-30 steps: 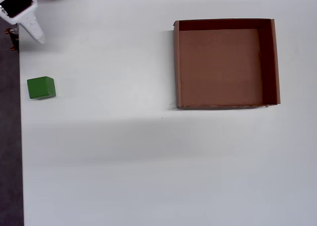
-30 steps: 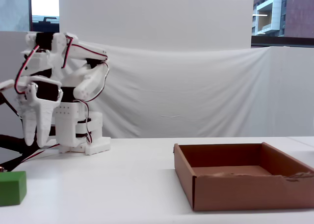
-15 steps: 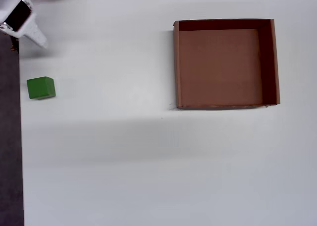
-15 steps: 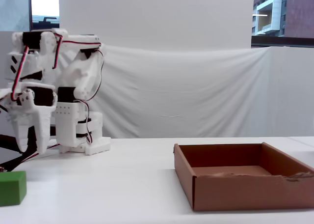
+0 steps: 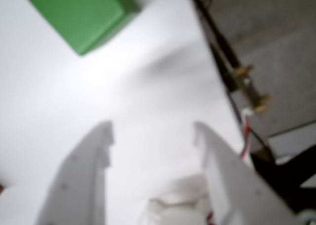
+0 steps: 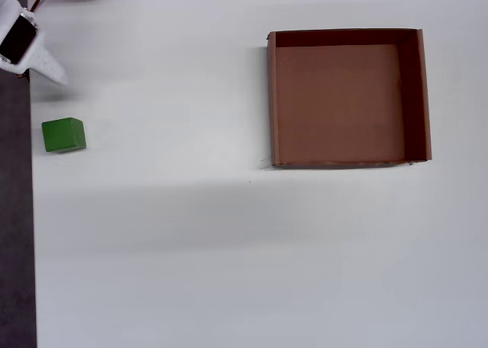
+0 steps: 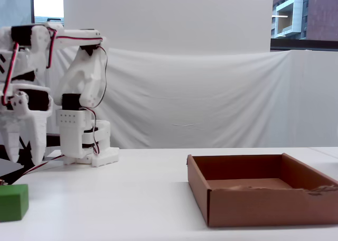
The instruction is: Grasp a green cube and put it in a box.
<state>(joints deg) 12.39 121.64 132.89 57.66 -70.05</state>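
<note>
The green cube [image 6: 63, 135] sits on the white table near its left edge in the overhead view. It also shows at the top left of the wrist view [image 5: 81, 15] and at the lower left of the fixed view [image 7: 12, 202]. My white gripper [image 5: 153, 131] is open and empty, with bare table between its fingers. It hovers above the table a little short of the cube, in the top left corner of the overhead view [image 6: 47, 72] and at the left of the fixed view [image 7: 24, 156]. The brown cardboard box [image 6: 347, 161] is empty, far to the right.
The table's left edge [image 6: 30, 211] runs just beside the cube, with dark floor beyond it. The arm's white base [image 7: 87, 154] stands at the back left. Cables and brass connectors [image 5: 252, 87] run along the table edge in the wrist view.
</note>
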